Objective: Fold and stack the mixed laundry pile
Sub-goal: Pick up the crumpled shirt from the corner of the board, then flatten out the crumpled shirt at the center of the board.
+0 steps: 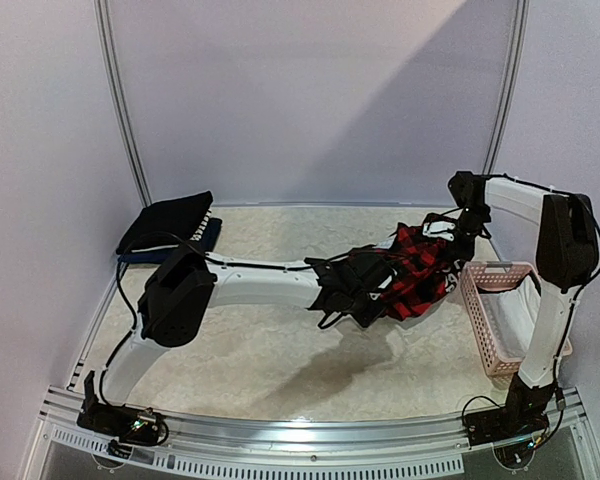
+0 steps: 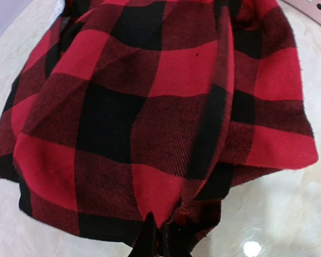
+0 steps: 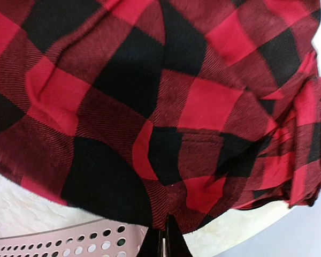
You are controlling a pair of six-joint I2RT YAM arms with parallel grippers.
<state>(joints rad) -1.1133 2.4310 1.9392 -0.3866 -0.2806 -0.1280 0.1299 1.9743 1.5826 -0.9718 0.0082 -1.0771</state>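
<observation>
Red-and-black checked flannel shirt (image 1: 415, 265) lies between my left claw (image 2: 154, 240) and right claw (image 3: 165, 241), both pinching it tight. Dark folded clothes (image 1: 170, 225) are stacked; this shirt isn't folded.

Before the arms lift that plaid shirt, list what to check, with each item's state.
1. Left tool shut on the plaid shirt: ok.
2. Right tool shut on the shirt: ok.
3. Shirt spread out flat: not ok, bunched between the tools.
4. Shirt free of the pink basket: ok.
5. Folded stack at the far left out of the path: ok.
</observation>
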